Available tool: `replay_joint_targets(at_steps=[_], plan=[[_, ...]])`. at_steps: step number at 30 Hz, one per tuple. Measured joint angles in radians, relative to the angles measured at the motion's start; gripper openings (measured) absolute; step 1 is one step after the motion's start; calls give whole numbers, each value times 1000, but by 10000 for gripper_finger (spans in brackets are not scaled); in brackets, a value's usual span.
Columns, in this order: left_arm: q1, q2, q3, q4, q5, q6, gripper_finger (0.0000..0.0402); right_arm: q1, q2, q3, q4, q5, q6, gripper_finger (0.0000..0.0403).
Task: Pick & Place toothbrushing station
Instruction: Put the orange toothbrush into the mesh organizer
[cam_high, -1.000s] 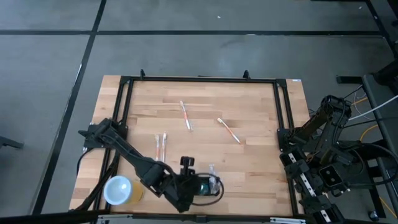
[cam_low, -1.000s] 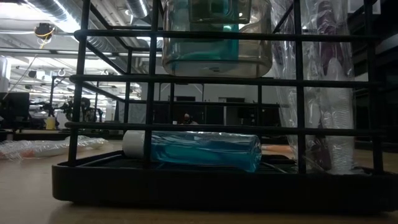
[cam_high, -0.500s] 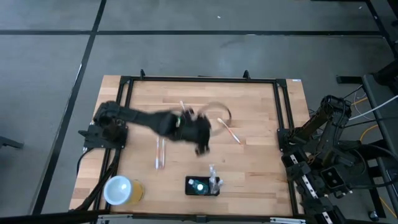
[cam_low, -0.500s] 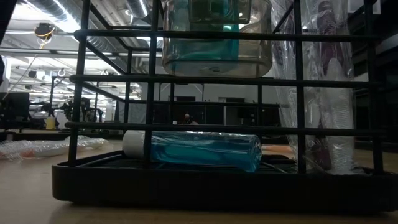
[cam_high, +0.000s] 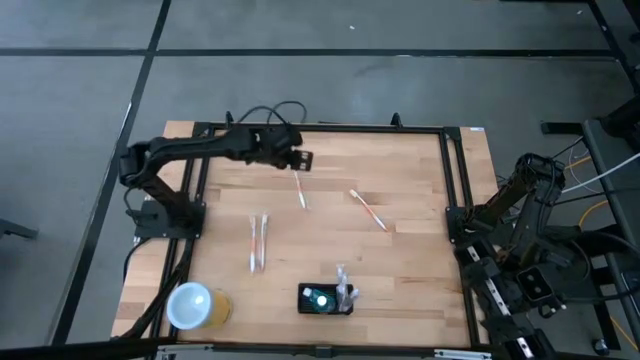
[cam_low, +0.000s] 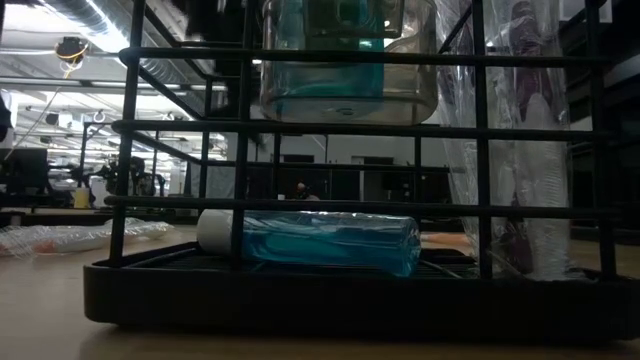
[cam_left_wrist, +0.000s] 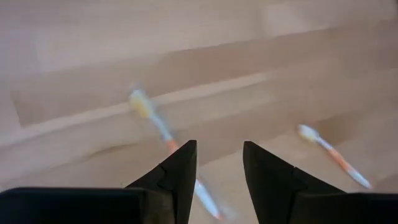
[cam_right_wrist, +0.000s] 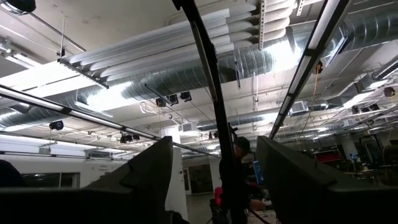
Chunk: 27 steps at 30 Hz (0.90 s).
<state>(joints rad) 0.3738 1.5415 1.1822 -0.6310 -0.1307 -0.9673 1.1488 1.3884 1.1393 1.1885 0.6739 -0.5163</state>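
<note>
One small black rectangular toothbrushing station (cam_high: 325, 299) on the wooden worktop (cam_high: 410, 180), four loose toothbrushes, left gripper (cam_high: 300, 160) parted and empty (right gripper (cam_right_wrist: 214, 186) spread wide, parked aside).

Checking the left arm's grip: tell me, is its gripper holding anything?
No, the left gripper is open with nothing between its fingers, above a toothbrush.

Dark jointed arms, looping black cables, tapered black fingers (cam_left_wrist: 177, 180)

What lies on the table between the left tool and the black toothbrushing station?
In the high view, one wrapped toothbrush lies just below the left tool; past it, bare wood reaches the toothbrushing station.
</note>
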Motion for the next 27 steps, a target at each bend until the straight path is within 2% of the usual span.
replay_joint_targets(at_steps=[2, 7, 11, 15, 19, 27], plan=[[47, 1, -57, 42, 47, -11, 127, -3, 0, 0, 1, 4, 3, 235], [132, 4, -144, 106, 47, 16, 135, -12, 0, 0, 8, 35, 11, 235], [191, 20, -176, 170, 92, 27, 153, -24, 0, 0, 15, 37, 10, 235], [224, 73, -183, 220, 155, 45, 174, -37, 0, 0, 15, 37, 10, 235], [240, 139, -183, 220, 175, 58, 188, -46, 0, 0, 20, 43, 10, 235], [258, 262, -184, 368, 228, 52, 190, -60, 0, 0, 41, 57, 11, 235]])
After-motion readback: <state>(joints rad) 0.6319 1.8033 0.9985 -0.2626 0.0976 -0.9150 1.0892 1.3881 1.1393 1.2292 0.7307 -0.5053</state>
